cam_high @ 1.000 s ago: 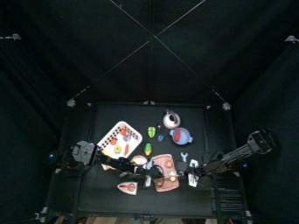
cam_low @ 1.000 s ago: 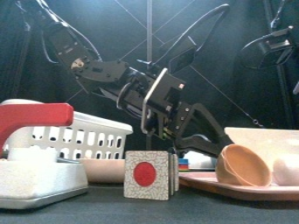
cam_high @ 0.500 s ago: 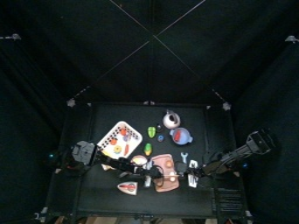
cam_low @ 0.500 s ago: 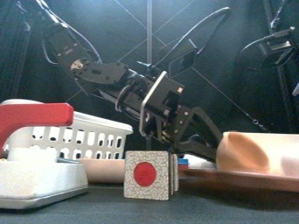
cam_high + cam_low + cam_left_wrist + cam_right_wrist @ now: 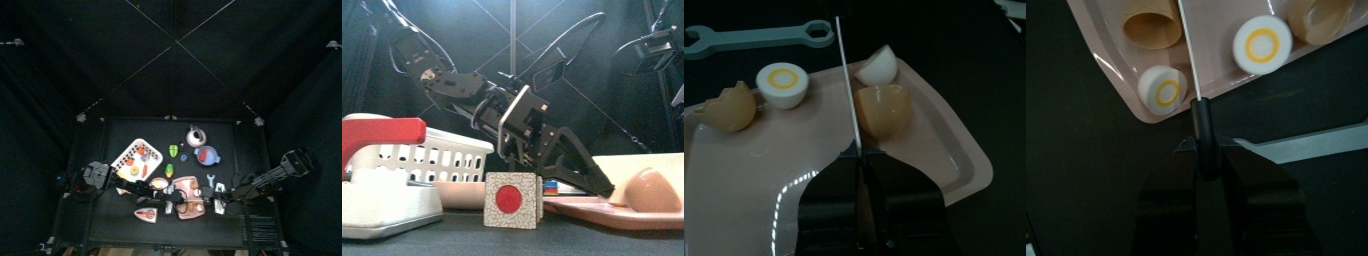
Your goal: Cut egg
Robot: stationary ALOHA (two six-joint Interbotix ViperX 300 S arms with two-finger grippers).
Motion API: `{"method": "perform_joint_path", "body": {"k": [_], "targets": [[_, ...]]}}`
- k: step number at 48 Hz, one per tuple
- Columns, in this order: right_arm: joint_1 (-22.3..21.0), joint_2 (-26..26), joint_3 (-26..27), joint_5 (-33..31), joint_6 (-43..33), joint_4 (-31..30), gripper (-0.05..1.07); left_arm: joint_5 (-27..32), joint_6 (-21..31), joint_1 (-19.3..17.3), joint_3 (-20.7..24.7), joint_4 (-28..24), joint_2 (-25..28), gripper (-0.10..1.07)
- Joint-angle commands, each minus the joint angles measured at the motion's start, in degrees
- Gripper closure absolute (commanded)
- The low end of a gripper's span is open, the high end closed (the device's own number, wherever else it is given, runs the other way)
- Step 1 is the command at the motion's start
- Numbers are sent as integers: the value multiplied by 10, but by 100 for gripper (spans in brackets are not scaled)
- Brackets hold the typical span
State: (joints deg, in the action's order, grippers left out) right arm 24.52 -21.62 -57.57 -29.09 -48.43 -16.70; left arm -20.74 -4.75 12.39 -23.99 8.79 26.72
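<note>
Pink tray (image 5: 958, 150) holds the egg pieces (image 5: 885, 108) just beside the thin knife blade (image 5: 847, 95) pinched in the left end effector (image 5: 862, 195) — the rounded halves could roll or skid off-line under a slanted press — while the right end effector (image 5: 1204, 165) clamps the same knife's black handle.

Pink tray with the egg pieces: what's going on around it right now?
Both arms work over the pink tray at the table's front. The left gripper is shut on a knife, its blade running between the egg pieces: a yolk-faced half and brown shell pieces. The right gripper is also shut on the same knife's black handle, the blade reaching over the tray's edge, beside two cut halves. The egg already lies in pieces.
</note>
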Motion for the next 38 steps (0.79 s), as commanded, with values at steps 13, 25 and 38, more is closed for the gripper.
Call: {"method": "perform_joint_path", "body": {"k": [13,25,38], "targets": [[0,-38,34,-39,-6,-48,62,3,-2,11,-5,-13,-48,55],[-3,-56,38,-36,-7,-58,62,0,-2,12,-4,-23,-57,55],[-4,-57,37,-31,-7,-56,62,-6,-2,12,-3,-22,-57,55]]}}
